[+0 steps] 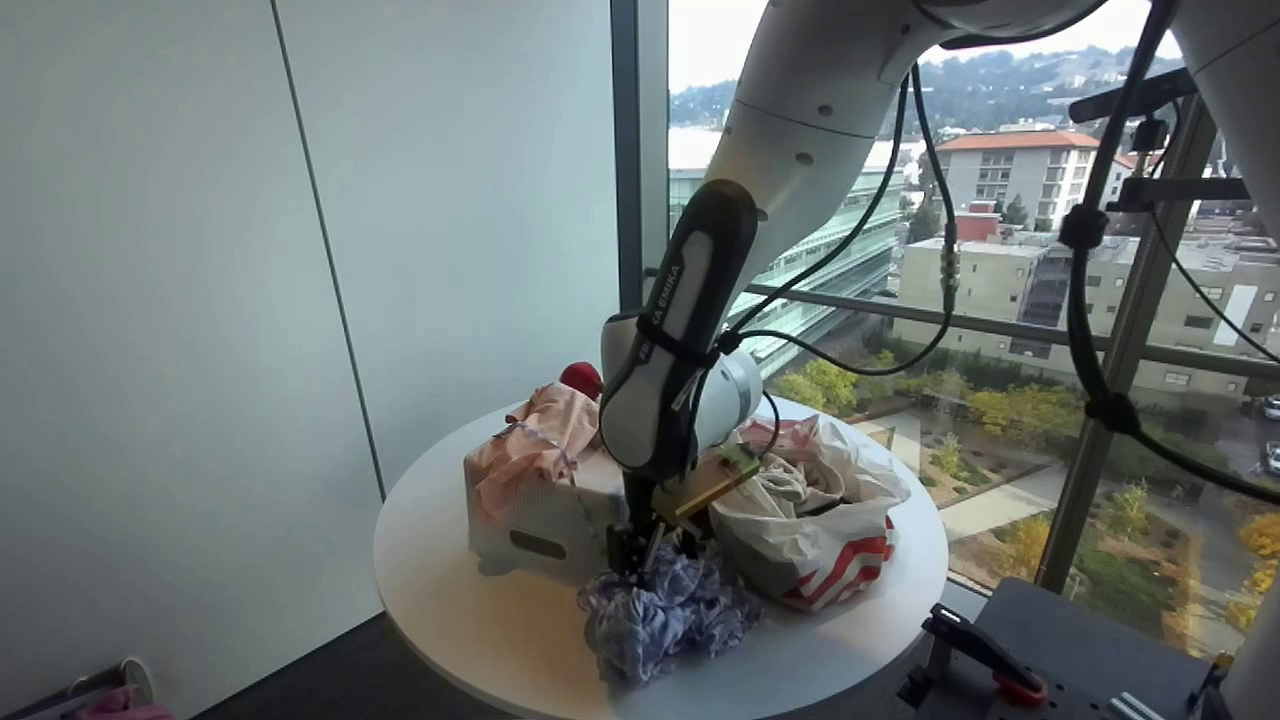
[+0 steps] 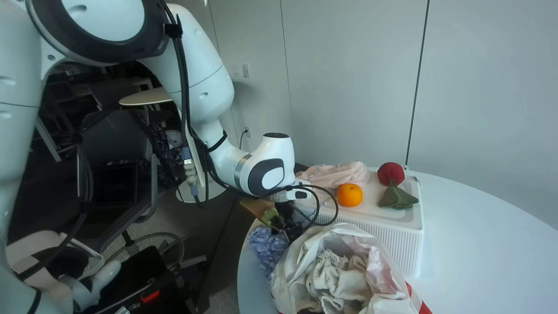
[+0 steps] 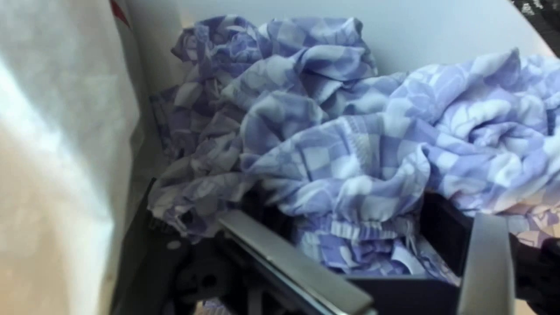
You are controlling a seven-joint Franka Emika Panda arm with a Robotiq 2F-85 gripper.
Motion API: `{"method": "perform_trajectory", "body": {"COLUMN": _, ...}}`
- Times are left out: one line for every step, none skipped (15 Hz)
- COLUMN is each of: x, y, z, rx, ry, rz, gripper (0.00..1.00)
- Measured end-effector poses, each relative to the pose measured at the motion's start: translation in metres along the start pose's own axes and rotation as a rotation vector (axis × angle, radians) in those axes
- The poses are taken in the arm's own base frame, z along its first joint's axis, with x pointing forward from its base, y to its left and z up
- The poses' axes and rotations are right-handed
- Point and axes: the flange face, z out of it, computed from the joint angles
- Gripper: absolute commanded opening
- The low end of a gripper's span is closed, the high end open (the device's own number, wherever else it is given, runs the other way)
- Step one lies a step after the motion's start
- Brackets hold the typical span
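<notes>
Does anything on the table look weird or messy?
A bit: the purple checked cloth lies crumpled by the hand. Also, an orange sits on the white box beside a pink cloth, maybe an odd spot for fruit.

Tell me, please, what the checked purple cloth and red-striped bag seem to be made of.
Checked purple cloth: thin, matte fabric, perhaps cotton, showing soft folds and a stitched seam. Red-striped bag: probably thin plastic, satin-looking, its walls limp and crinkled.

Orange on a white box, round red object near it, buildings beyond a window
</notes>
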Motion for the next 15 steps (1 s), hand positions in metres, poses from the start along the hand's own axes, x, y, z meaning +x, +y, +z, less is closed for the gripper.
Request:
{"method": "perform_trajectory", "body": {"x": -0.011, "y": -0.008, "z": -0.003, "rx": -0.004, "ry": 0.008, "rz": -0.015, "gripper": 1.00}}
{"method": "perform_trajectory", "body": {"x": -0.023, "y": -0.015, "z": -0.006, "rx": -0.013, "ry": 0.024, "rz": -0.028, "gripper": 1.00}}
{"method": "perform_trajectory", "body": {"x": -0.035, "y": -0.022, "z": -0.009, "rx": -0.027, "ry": 0.044, "rz": -0.045, "gripper": 1.00}}
{"method": "perform_trajectory", "body": {"x": -0.046, "y": -0.027, "z": -0.012, "rx": -0.047, "ry": 0.069, "rz": -0.062, "gripper": 1.00}}
{"method": "perform_trajectory", "body": {"x": -0.055, "y": -0.031, "z": -0.014, "rx": -0.068, "ry": 0.096, "rz": -0.081, "gripper": 1.00}}
{"method": "perform_trajectory", "body": {"x": -0.062, "y": -0.034, "z": -0.015, "rx": -0.084, "ry": 0.125, "rz": -0.099, "gripper": 1.00}}
{"method": "perform_trajectory", "body": {"x": -0.064, "y": -0.034, "z": -0.015, "rx": -0.100, "ry": 0.154, "rz": -0.113, "gripper": 1.00}}
{"method": "perform_trajectory", "body": {"x": -0.062, "y": -0.032, "z": -0.015, "rx": -0.122, "ry": 0.192, "rz": -0.127, "gripper": 1.00}}
{"method": "perform_trajectory", "body": {"x": -0.058, "y": -0.027, "z": -0.015, "rx": -0.143, "ry": 0.225, "rz": -0.130, "gripper": 1.00}}
{"method": "perform_trajectory", "body": {"x": -0.053, "y": -0.023, "z": -0.012, "rx": -0.159, "ry": 0.249, "rz": -0.130, "gripper": 1.00}}
{"method": "perform_trajectory", "body": {"x": -0.049, "y": -0.021, "z": -0.008, "rx": -0.169, "ry": 0.260, "rz": -0.127, "gripper": 1.00}}
{"method": "perform_trajectory", "body": {"x": -0.046, "y": -0.021, "z": -0.001, "rx": -0.171, "ry": 0.259, "rz": -0.121, "gripper": 1.00}}
{"method": "perform_trajectory", "body": {"x": -0.044, "y": -0.023, "z": 0.007, "rx": -0.168, "ry": 0.253, "rz": -0.118, "gripper": 1.00}}
{"method": "perform_trajectory", "body": {"x": -0.044, "y": -0.028, "z": 0.015, "rx": -0.159, "ry": 0.243, "rz": -0.117, "gripper": 1.00}}
{"method": "perform_trajectory", "body": {"x": -0.045, "y": -0.032, "z": 0.022, "rx": -0.145, "ry": 0.230, "rz": -0.106, "gripper": 1.00}}
